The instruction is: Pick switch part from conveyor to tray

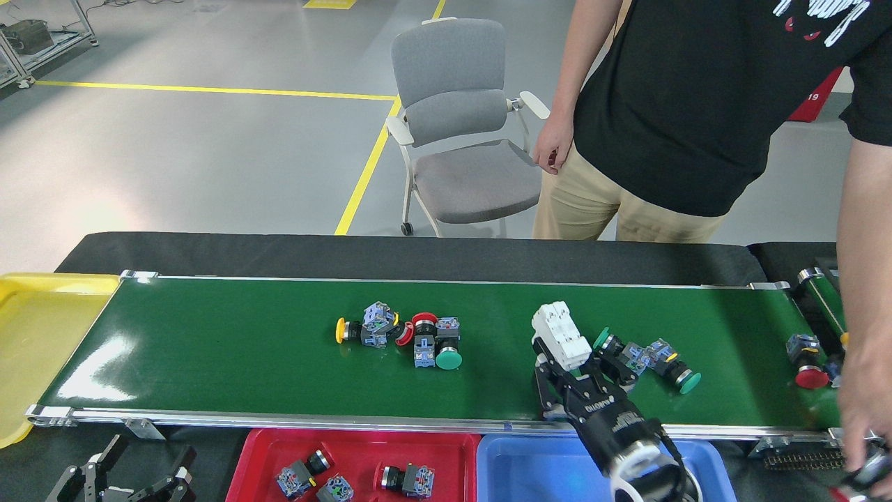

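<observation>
The conveyor [244,348] is a long dark-green belt with silver rails. My right gripper [568,357] is shut on a white block-shaped switch part [559,333], holding it tilted just over the belt's right half. Button switch parts lie on the belt: a cluster [404,335] at the middle, a pair [648,359] right beside my right gripper, and one with a red cap [808,357] at the far right. In front of the belt sit a red tray [251,464] holding three button parts and a blue tray [523,464]. My left gripper [129,466] is open and holds nothing, low at the bottom left.
A yellow tray [35,328] adjoins the belt's left end. A person in a black shirt stands behind the belt's right part, with a hand [864,411] down at its right front corner. A grey chair [456,118] stands behind the table. A second green belt [829,307] shows at the right edge.
</observation>
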Action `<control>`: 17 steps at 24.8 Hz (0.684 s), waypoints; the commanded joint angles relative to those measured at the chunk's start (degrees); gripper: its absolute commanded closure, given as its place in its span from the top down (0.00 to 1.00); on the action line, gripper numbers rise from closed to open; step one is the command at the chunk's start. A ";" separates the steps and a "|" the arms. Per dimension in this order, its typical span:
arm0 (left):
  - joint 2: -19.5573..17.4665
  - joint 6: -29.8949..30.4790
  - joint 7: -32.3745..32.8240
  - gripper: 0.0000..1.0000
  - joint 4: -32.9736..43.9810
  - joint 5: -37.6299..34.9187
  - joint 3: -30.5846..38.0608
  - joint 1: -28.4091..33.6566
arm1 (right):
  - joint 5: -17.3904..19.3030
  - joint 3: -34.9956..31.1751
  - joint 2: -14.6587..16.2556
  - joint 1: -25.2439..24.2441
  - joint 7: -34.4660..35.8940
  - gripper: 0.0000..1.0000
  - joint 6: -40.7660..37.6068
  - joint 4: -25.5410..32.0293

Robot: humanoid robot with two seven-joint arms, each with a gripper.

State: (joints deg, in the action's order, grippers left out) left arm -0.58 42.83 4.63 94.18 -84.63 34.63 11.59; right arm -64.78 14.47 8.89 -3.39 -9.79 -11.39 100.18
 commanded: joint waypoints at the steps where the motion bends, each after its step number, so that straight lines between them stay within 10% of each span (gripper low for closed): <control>1: -0.30 -0.38 -0.41 1.00 -0.14 0.16 0.26 -0.43 | 0.53 -1.11 0.51 -1.18 0.03 0.11 -8.21 1.24; 5: -0.65 -0.38 -0.41 1.00 -1.81 0.08 -0.44 -2.27 | 0.62 -5.68 -0.10 -6.27 -0.14 0.36 -24.28 1.24; 7: -1.79 -0.12 -0.32 1.00 -2.33 -0.19 -1.15 -4.12 | 0.70 -7.09 -1.60 -6.98 -0.32 1.00 -24.38 1.24; 17: -5.66 -0.38 0.30 1.00 -10.76 -0.36 -15.47 -15.01 | 0.79 -16.75 -7.31 -6.63 -0.14 0.98 -22.45 0.98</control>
State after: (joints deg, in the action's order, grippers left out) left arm -5.49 42.72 4.86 84.26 -84.93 19.53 -1.79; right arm -64.25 -0.88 2.72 -10.63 -10.15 -35.09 100.44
